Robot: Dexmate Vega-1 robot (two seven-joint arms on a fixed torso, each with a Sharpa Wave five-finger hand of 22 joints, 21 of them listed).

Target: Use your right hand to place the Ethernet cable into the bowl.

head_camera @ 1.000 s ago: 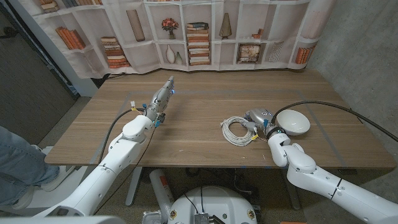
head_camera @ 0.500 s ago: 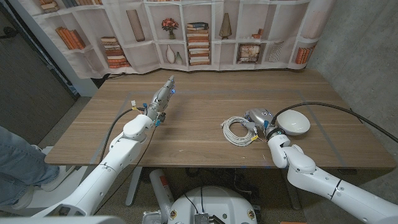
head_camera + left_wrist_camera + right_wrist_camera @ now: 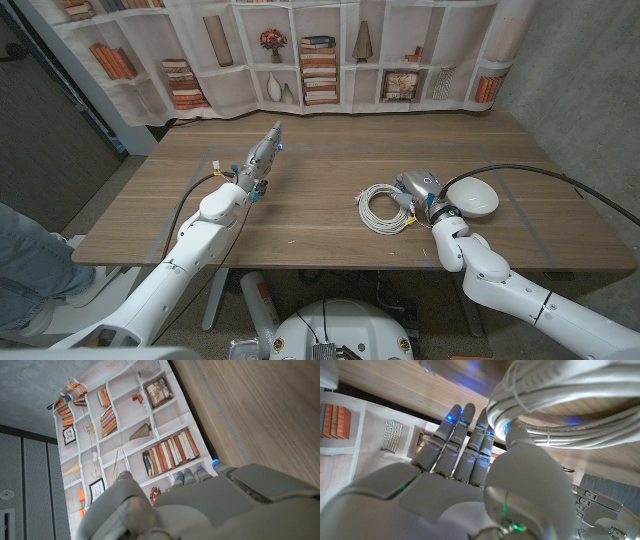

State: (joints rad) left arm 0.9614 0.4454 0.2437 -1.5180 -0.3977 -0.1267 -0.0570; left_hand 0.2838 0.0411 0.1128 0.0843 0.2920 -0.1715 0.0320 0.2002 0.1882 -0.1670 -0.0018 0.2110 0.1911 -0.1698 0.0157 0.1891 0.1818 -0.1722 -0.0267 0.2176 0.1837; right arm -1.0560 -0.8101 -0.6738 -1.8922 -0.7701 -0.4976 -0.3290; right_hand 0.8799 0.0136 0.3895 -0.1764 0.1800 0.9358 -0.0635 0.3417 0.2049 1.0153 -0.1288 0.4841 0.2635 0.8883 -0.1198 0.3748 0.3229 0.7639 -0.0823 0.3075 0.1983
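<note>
A white Ethernet cable [image 3: 383, 210], tied into a loose coil, lies on the wooden table [image 3: 320, 150] right of centre. A white bowl [image 3: 472, 196] stands just to its right. My right hand [image 3: 418, 190] sits between them, against the coil's right edge. In the right wrist view its fingers [image 3: 455, 450] reach out straight along the table and its thumb touches the cable [image 3: 570, 405] strands, with the coil gripped between them. My left hand [image 3: 260, 160] hovers over the table's left half, fingers stretched forward and holding nothing; the left wrist view shows the thumb side of that hand [image 3: 210, 505].
A curtain printed with bookshelves [image 3: 320, 60] hangs behind the table's far edge. A person's leg in jeans [image 3: 25, 260] is at the left edge, beside the table. A black cable runs from my right arm past the bowl.
My right hand has risen slightly. The cable, bowl and left hand have stayed put.
</note>
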